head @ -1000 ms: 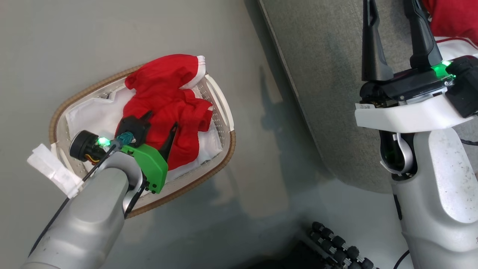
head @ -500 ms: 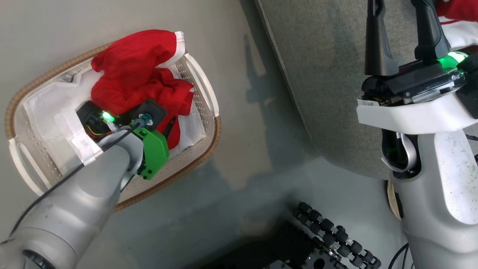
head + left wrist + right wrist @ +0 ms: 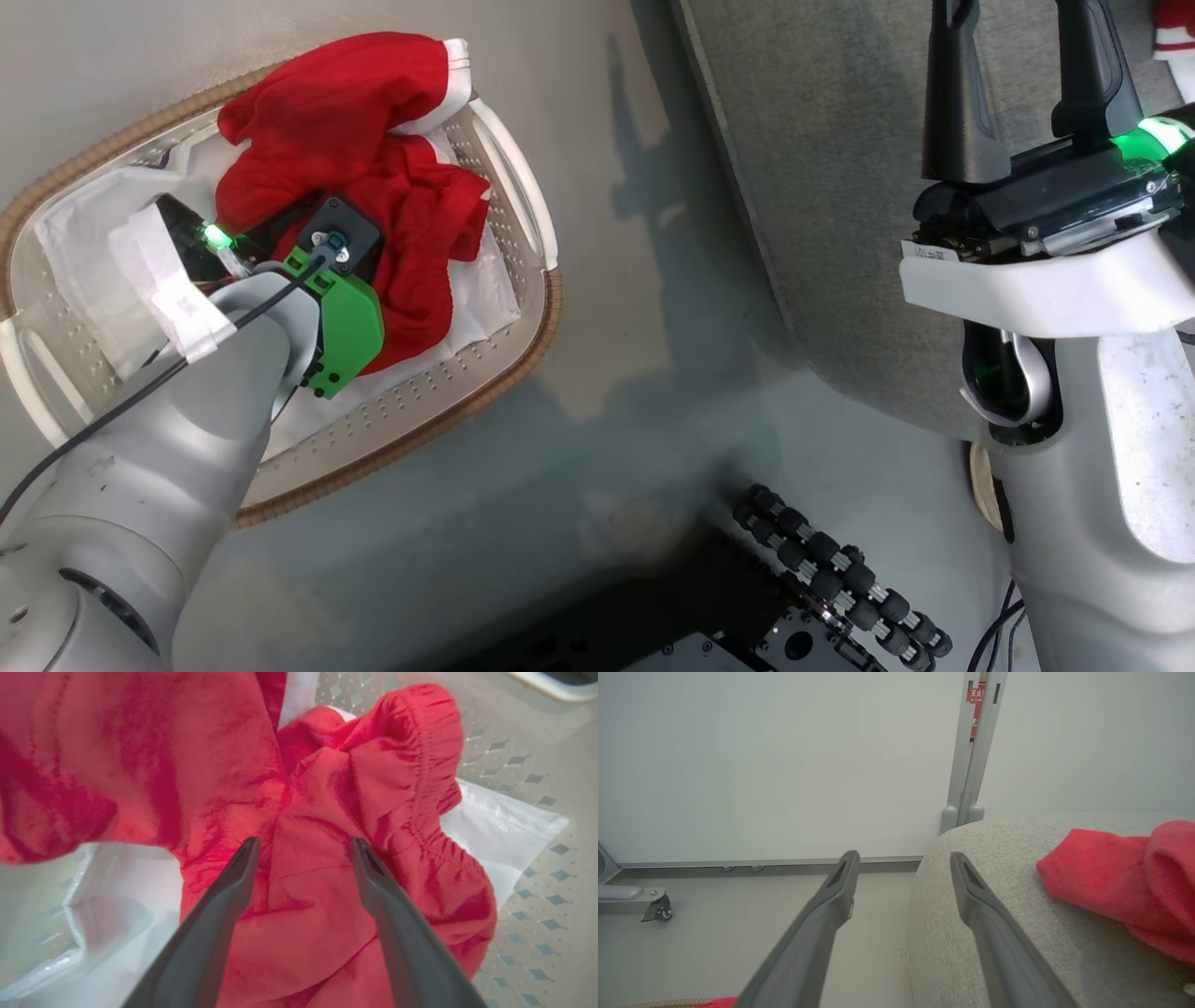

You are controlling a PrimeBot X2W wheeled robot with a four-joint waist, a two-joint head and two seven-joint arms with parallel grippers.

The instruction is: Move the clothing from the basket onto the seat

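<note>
Left wrist view: my left gripper gapes wide over the clothing in the basket, holding nothing. My right gripper hangs open, empty, above the seat.

left hand fingers apart, right hand likewise

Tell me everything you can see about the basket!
The basket is oval, white plastic dotted with small holes, with a brown woven-looking rim and white handles. It sits upright on the grey floor beside the seat. Inside lie a white liner and a crumpled red garment, one end draped over the rim. The left hand reaches in, open, over the garment.
</note>
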